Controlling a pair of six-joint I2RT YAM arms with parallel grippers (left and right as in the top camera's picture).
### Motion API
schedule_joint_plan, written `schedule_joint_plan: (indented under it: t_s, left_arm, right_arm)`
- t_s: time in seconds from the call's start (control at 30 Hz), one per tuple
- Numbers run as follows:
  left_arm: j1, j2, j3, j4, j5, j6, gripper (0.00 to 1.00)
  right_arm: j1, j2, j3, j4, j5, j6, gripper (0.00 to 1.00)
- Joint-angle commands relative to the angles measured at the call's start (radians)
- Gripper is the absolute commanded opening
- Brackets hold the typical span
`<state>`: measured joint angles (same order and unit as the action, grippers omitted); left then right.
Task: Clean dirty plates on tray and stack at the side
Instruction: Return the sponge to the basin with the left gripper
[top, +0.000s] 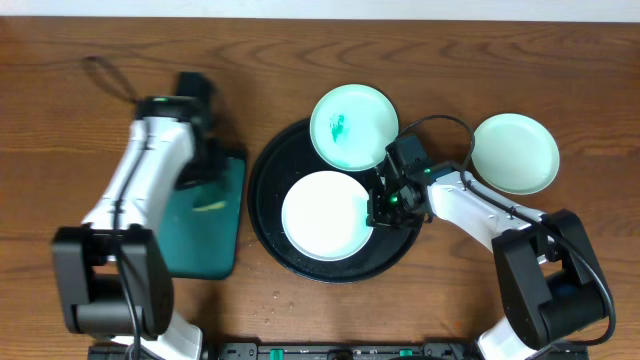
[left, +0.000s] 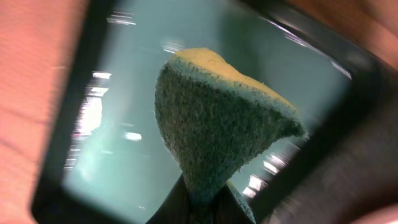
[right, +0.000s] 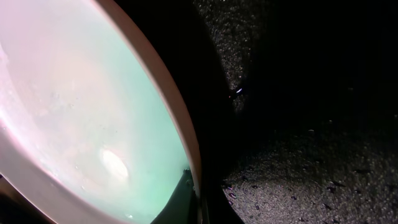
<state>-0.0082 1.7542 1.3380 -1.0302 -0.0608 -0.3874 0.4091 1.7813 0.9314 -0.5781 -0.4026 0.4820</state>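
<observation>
The black tray (top: 264, 190) sits mid-table. A white plate (top: 322, 216) lies on it. A mint-green plate with a teal smear (top: 352, 124) rests on the tray's far rim. A clean mint-green plate (top: 515, 152) lies on the table to the right. My right gripper (top: 384, 207) is shut on the white plate's right rim. In the right wrist view the rim (right: 158, 81) runs between the fingers (right: 196, 205) above the tray floor (right: 311, 155). My left gripper (top: 205, 185) is shut on a green-and-yellow sponge (left: 217, 118), held over the teal tray; its jaws (left: 205, 208) pinch the sponge's lower end.
The teal rectangular tray (top: 215, 240) lies left of the black tray and fills the left wrist view (left: 124, 124). A black cable loop (top: 110, 75) lies at the far left. Bare wooden table (top: 590, 90) surrounds everything.
</observation>
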Motion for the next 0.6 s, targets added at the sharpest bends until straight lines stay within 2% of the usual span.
schedule_joint_plan:
  t_s: [0.0,0.1,0.57]
  left_arm:
    - [0.105,0.013,0.018,-0.012,0.021,0.022,0.07]
    - [0.149,0.050,0.008,-0.010,0.069,0.037,0.07]
    - [0.119,0.200,0.003,0.021,0.069,0.043,0.07]
  right_arm:
    - [-0.002,0.059,-0.063,-0.038,0.130,-0.027,0.01]
    - [-0.002,0.059,-0.063,-0.032,0.140,-0.027,0.01]
    - [-0.002,0.059,-0.063,-0.043,0.139,-0.027,0.01]
